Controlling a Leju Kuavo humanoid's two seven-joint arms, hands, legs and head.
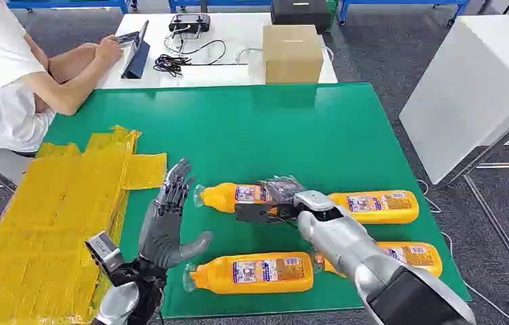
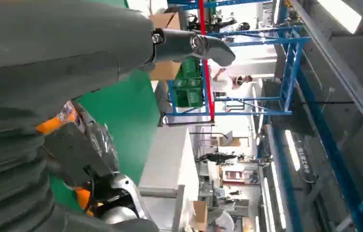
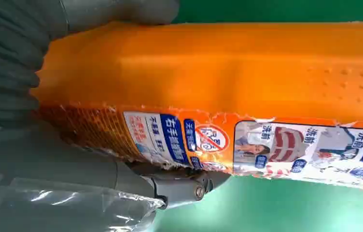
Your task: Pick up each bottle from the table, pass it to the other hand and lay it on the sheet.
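Observation:
My right hand grips an orange bottle around its body, cap pointing left toward my left hand. In the right wrist view the bottle lies across the palm, thumb on one side and fingers on the other. My left hand stands open and upright just left of the bottle, palm facing it, holding nothing. Three more orange bottles lie on the green mat: one behind my right wrist, one near the front edge, one at the front right. The yellow sheet lies at the left.
A person in a white shirt sits at the far left by a white table with a cardboard box, cables and a tablet. A white box-like cabinet stands at the right, beyond the mat's edge.

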